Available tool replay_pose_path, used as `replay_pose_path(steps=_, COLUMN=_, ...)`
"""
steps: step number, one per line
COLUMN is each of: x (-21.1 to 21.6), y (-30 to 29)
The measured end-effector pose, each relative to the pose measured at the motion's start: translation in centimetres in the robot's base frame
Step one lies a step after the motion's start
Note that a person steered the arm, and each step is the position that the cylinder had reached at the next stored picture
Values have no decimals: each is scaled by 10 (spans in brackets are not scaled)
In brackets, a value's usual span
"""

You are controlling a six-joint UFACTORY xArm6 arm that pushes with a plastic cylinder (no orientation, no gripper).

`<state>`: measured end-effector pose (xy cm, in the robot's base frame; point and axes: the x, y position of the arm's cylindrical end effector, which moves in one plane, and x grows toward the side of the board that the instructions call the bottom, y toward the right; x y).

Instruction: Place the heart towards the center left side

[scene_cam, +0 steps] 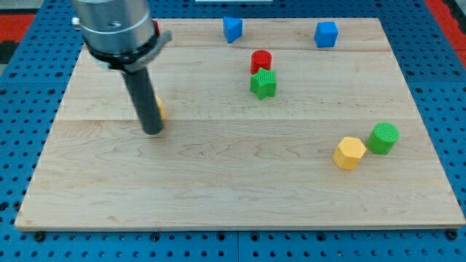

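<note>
The heart cannot be made out as such. The only candidate is a small yellow-orange block [160,109] whose edge peeks out from behind the rod on the view's left side of the board, roughly at mid height; its shape is hidden. The arm's tip [152,132] rests on the wooden board [218,189] right against this sliver, just below and to its left. The arm has no jaws, only the straight dark rod, and it holds nothing.

A bit of a red block [156,28] shows behind the arm's grey housing near the view's top left; its shape cannot be told.

Toward the middle top, a red cylinder [261,61] touches a green star-shaped block [263,84] just below it. A blue block [232,29] and a blue cube [326,34] sit along the top edge, well apart. At the view's lower right, a yellow hexagonal block [349,153] lies beside a green cylinder [383,137].
</note>
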<state>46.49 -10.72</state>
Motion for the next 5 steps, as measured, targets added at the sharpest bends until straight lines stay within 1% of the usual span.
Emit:
replay_pose_path(steps=1, x=-16, y=11)
replay_pose_path(steps=2, x=-32, y=-69)
replay_pose_path(steps=3, x=-16, y=-41)
replay_pose_path(steps=4, x=64, y=77)
replay_pose_path(steps=5, x=107, y=196)
